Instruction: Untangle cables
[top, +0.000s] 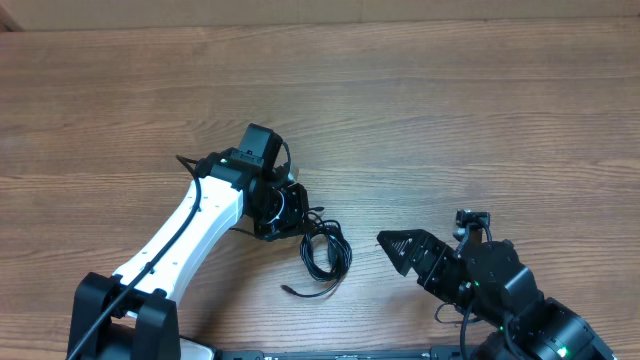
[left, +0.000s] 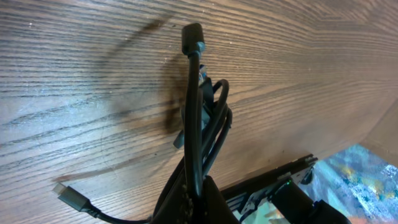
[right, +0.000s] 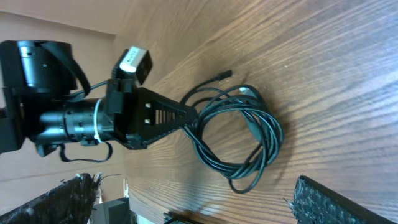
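Near the middle of the wooden table (top: 480, 120), the left gripper (right: 191, 118) is seen clamped shut on the cables (top: 326, 252), with several strands pinched together at the upper-left edge of the small black coil. The rest of the bundle is left hanging above the wood just right of the fingertips, near the middle of the table's front half. In the left wrist view a black plug (left: 193, 36) is carried out beyond the fingers on one strand, and a silvery tip (left: 62, 188) hangs above the boards to one side. The cables are judged light, limp and springy: loops are likely to be dragged along together rather than parted by a single pull, and the thin, smooth jacket may slide through a loose pinch. A hold on one strand close behind a plug, where the cable is stiffer, is judged the surest. Farther right, the right gripper (top: 395, 248) is held near the coil but apart from it, with its jaws spread wide and nothing between them.
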